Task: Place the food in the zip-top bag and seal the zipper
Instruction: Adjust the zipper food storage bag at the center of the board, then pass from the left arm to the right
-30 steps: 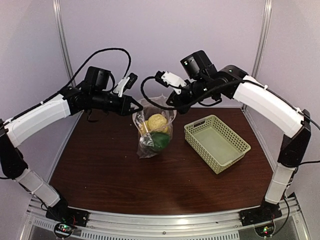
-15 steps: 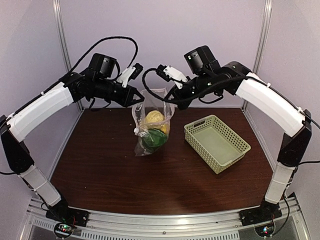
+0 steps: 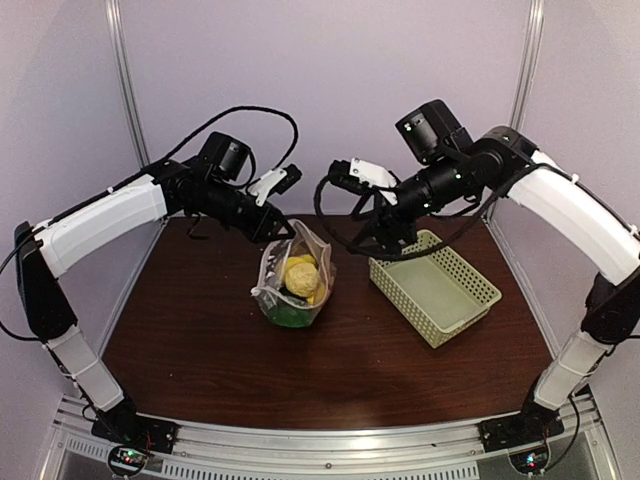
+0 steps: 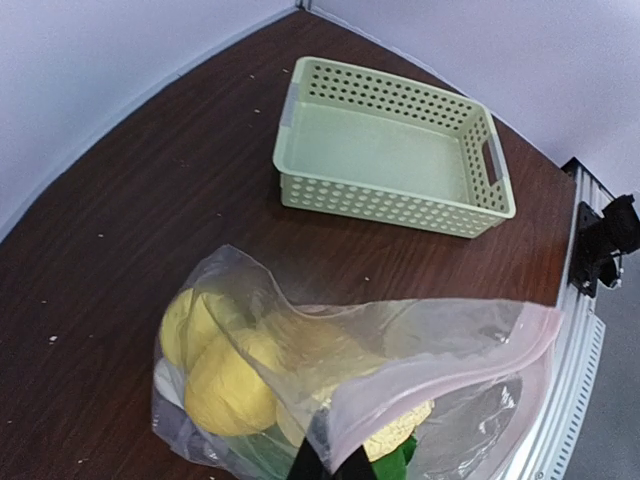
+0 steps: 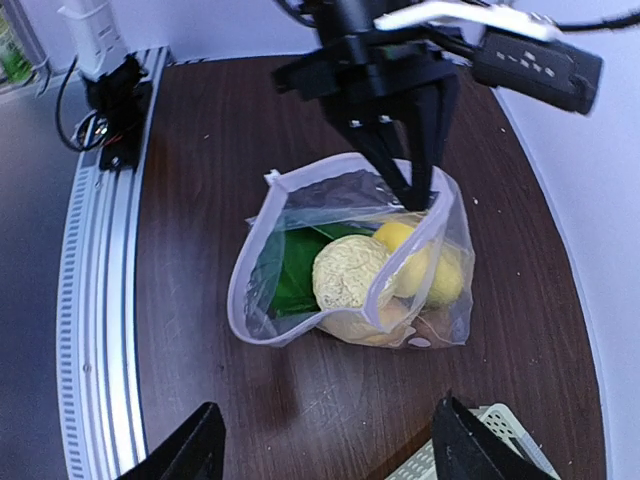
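Note:
The clear zip-top bag (image 3: 293,287) rests on the brown table with its mouth gaping open. Inside lies the food: yellow lemon pieces (image 5: 428,262), a pale bumpy potato (image 5: 348,272) and a green leafy vegetable (image 5: 290,262). My left gripper (image 3: 284,232) is shut on the bag's upper rim, and its fingertips (image 4: 330,464) pinch the plastic just under the zipper (image 4: 450,345) strip. My right gripper (image 5: 325,445) hangs open to the bag's right and holds nothing. It hovers near the basket's left corner, apart from the bag.
A pale green lattice basket (image 3: 470,315) stands empty to the right of the bag, also seen in the left wrist view (image 4: 395,195). The table's metal front rail (image 5: 100,300) runs along its near edge. Pale walls enclose the back and sides.
My right gripper let go of the bag's rim, opened and drew back to the right. The bag sank and now slumps on the table. My left gripper moved right and down with the rim.

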Action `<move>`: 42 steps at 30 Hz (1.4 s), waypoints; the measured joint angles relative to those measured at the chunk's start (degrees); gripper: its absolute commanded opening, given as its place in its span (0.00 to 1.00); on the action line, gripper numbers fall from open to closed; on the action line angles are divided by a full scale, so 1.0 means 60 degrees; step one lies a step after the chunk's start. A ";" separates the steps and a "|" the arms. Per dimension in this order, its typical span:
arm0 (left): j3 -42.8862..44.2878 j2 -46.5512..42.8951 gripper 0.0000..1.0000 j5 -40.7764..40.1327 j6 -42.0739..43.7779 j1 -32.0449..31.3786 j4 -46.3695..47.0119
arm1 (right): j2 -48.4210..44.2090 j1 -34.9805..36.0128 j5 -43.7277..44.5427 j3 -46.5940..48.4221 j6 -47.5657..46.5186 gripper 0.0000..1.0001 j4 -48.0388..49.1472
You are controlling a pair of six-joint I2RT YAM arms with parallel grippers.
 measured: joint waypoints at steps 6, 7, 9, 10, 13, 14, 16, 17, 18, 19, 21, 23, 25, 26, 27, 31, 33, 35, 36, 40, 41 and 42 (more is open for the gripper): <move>0.0058 0.0237 0.00 0.1140 -0.0018 0.0000 -0.0015 | -0.0991 0.1031 -0.0047 -0.0863 -0.2484 0.64 -0.0998; 0.0084 0.0237 0.00 0.1268 -0.0040 0.0000 -0.0004 | -0.0965 0.1413 0.0197 -0.0965 -0.2714 0.63 -0.0991; 0.0098 0.0237 0.00 0.1472 -0.0076 0.0000 0.0007 | -0.0754 0.2178 0.0805 -0.1107 -0.3133 0.62 -0.0947; 0.0102 0.0237 0.00 0.1566 -0.0091 0.0000 0.0011 | -0.0565 0.2572 0.1151 -0.1144 -0.3337 0.61 -0.0914; 0.0102 0.0240 0.00 0.1800 -0.0124 0.0000 0.0011 | 0.0120 0.3512 0.2284 -0.1184 -0.3829 0.59 -0.0761; 0.0102 0.0240 0.00 0.1847 -0.0124 0.0000 0.0015 | 0.0306 0.3687 0.2539 -0.1198 -0.3920 0.59 -0.0688; 0.0102 0.0240 0.00 0.1931 -0.0127 0.0000 0.0015 | 0.0699 0.3887 0.3173 -0.1217 -0.4095 0.58 -0.0583; 0.0102 0.0240 0.00 0.1971 -0.0127 0.0000 0.0015 | 0.0852 0.3894 0.3472 -0.1224 -0.4142 0.59 -0.0525; 0.0102 0.0240 0.00 0.2000 -0.0127 0.0000 0.0015 | 0.0958 0.3887 0.3719 -0.1235 -0.4171 0.58 -0.0481; 0.0102 0.0240 0.00 0.2029 -0.0127 0.0000 0.0018 | 0.1042 0.3869 0.4000 -0.1290 -0.4178 0.58 -0.0412; 0.0102 0.0237 0.00 0.2076 -0.0127 0.0000 0.0015 | 0.1096 0.3850 0.4455 -0.1443 -0.4182 0.58 -0.0299; 0.0102 0.0237 0.00 0.2131 -0.0127 0.0000 0.0015 | 0.1096 0.3840 0.4870 -0.1632 -0.4171 0.57 -0.0168; 0.0102 0.0233 0.00 0.2200 -0.0124 0.0000 0.0018 | 0.1096 0.3840 0.5217 -0.1818 -0.4167 0.56 -0.0011; 0.0102 0.0233 0.00 0.2233 -0.0124 0.0000 0.0018 | 0.1096 0.3840 0.5395 -0.1923 -0.4164 0.55 0.0058; 0.0102 0.0233 0.00 0.2248 -0.0124 0.0000 0.0018 | 0.1096 0.3840 0.5574 -0.2033 -0.4171 0.52 0.0138; 0.0102 0.0233 0.00 0.2291 -0.0124 0.0000 0.0018 | 0.1104 0.3840 0.5945 -0.2342 -0.4258 0.22 0.0415; 0.0102 0.0233 0.00 0.2320 -0.0124 0.0000 0.0018 | 0.1151 0.3840 0.6113 -0.2437 -0.4218 0.09 0.0546; 0.0102 0.0233 0.00 0.2350 -0.0124 0.0000 0.0018 | 0.1275 0.3840 0.6295 -0.2441 -0.4226 0.00 0.0710; 0.0102 0.0233 0.00 0.2350 -0.0124 0.0000 0.0018 | 0.1337 0.3840 0.6371 -0.2441 -0.4229 0.00 0.0805; 0.0098 0.0233 0.12 0.2331 -0.0127 0.0000 0.0018 | 0.1515 0.3836 0.6513 -0.2412 -0.4313 0.00 0.0998; 0.0098 0.0229 0.15 0.2295 -0.0120 0.0000 0.0018 | 0.1523 0.3832 0.6513 -0.2364 -0.4317 0.00 0.0991; 0.0098 0.0211 0.22 0.2218 -0.0120 0.0000 0.0025 | 0.1534 0.3829 0.6510 -0.2262 -0.4317 0.00 0.0965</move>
